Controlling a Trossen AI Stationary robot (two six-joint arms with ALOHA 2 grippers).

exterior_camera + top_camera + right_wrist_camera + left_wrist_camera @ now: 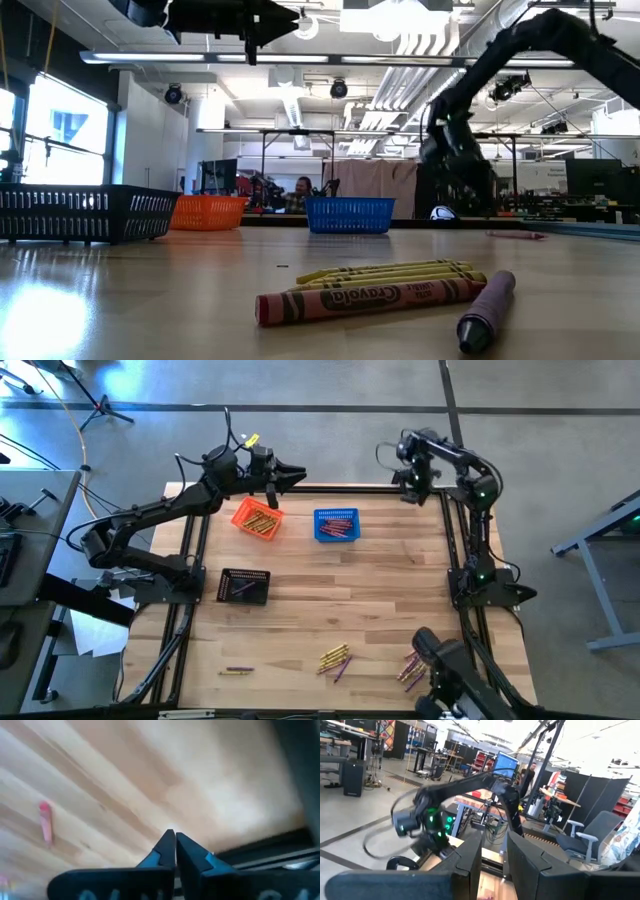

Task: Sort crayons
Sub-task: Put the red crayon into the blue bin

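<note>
Loose crayons lie on the wooden table near its front edge: a yellow and purple cluster [335,658], another cluster [412,668] and a few at the left [238,670]. In the low view they show as yellow [390,272], red [370,298] and purple [487,310] sticks. A pink crayon [45,827] lies apart near my right gripper. My left gripper [292,478] is open and empty, held high and level above the far edge beside the orange basket [258,518]. My right gripper [410,485] is shut and empty, pointing down at the far right of the table [175,840].
The orange basket holds yellow crayons, the blue basket [336,525] holds reddish ones, and the black basket [245,586] stands at mid left. Dark frame rails run along the table's left and right sides. A dark object reaches in at the near right edge.
</note>
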